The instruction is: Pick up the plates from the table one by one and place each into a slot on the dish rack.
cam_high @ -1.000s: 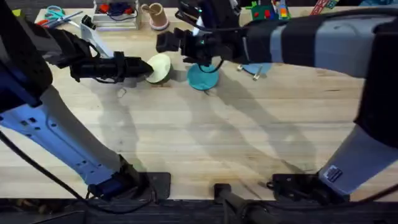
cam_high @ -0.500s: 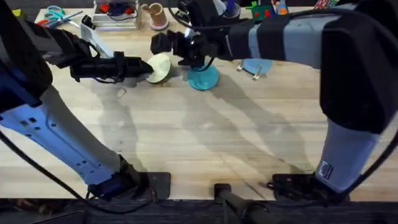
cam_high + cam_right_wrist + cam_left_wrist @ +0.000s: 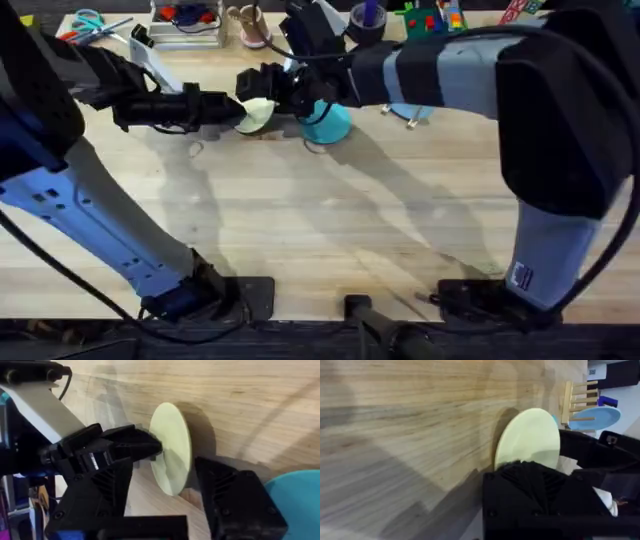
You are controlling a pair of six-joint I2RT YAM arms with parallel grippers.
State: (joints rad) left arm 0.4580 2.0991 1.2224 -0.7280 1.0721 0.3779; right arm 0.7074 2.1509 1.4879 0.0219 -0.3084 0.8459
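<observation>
The pale yellow plate [image 3: 258, 112] stands on its edge on the table [image 3: 330, 230], with my left gripper [image 3: 238, 108] shut on its rim. In the right wrist view my right gripper [image 3: 167, 480] is open, one finger on each side of that yellow plate [image 3: 172, 455], opposite the left arm's fingers [image 3: 135, 447]. The turquoise plate [image 3: 326, 123] sits on the wood just right of them. A light blue plate [image 3: 595, 417] sits in the dish rack [image 3: 574, 400] beyond, also seen from overhead as the rack [image 3: 412, 118].
Along the table's far edge are scissors [image 3: 88, 22], a tray of small parts [image 3: 185, 25], a wooden cup [image 3: 250, 22] and coloured blocks [image 3: 430, 18]. The right arm [image 3: 450, 65] spans across the back right of the table.
My right gripper has come down and a little left to the yellow plate. The left gripper and the yellow plate have stayed put.
</observation>
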